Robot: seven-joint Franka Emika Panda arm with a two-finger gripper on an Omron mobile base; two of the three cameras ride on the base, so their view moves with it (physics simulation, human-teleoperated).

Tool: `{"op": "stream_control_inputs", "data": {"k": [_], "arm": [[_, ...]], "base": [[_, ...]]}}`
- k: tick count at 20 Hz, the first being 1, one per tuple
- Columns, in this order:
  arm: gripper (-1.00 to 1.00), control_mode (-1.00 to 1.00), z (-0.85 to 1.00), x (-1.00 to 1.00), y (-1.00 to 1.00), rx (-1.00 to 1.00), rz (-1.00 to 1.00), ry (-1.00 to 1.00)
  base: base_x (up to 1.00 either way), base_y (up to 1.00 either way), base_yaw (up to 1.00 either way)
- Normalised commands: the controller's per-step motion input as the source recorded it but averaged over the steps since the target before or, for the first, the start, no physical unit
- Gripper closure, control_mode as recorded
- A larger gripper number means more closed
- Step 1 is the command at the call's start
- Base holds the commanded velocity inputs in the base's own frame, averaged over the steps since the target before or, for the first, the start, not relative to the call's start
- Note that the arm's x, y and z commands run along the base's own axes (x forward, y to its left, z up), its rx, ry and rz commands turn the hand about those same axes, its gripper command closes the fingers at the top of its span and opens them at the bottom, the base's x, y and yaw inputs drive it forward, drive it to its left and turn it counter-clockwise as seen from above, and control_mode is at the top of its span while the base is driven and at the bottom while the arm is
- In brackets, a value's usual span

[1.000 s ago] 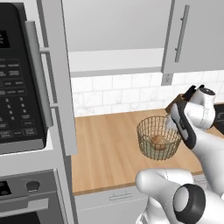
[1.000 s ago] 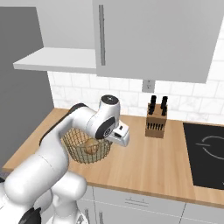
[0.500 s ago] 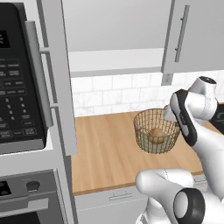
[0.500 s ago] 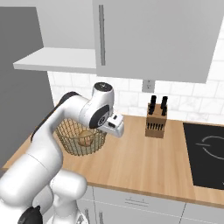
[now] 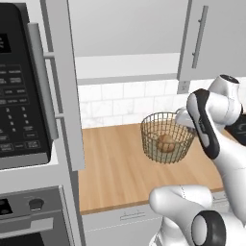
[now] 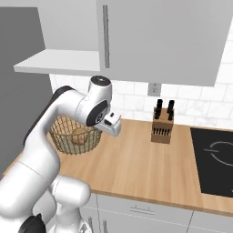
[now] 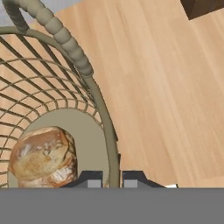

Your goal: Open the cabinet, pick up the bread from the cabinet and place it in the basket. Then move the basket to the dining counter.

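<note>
The hand is closed on the rim of the basket: in the hand view its 2 dark fingertips sit one on each side of the thin wire rim, nearly together, with the rim pinched between them. In the left base view the hand meets the basket at its right rim, and the basket appears to hang a little above the wood table; whether its base touches the wood I cannot tell. The bread lies inside the basket on the solid base disc, just beside the fingertips; it also shows through the mesh in both base views.

In the right base view the hand itself is in plain view, and much of the basket sits behind the white forearm. The cabinet stands open above the table, its door swung out edge-on toward the left base camera, so the door's face is hard to read. A knife block stands well apart on the table; in the hand view it is cut off at the top edge.
</note>
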Motion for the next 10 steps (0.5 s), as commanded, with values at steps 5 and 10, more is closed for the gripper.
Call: {"op": "stream_control_inputs", "data": {"k": [5, 10], "arm": [[1.0, -1.0, 0.5, -0.01, 0.0, 0.02, 0.0, -0.02], [1.0, -1.0, 0.36, -0.01, 0.0, 0.0, -0.03, -0.02]], "base": [[0.0, 0.0, 0.0], [0.0, 0.0, 0.0]]}}
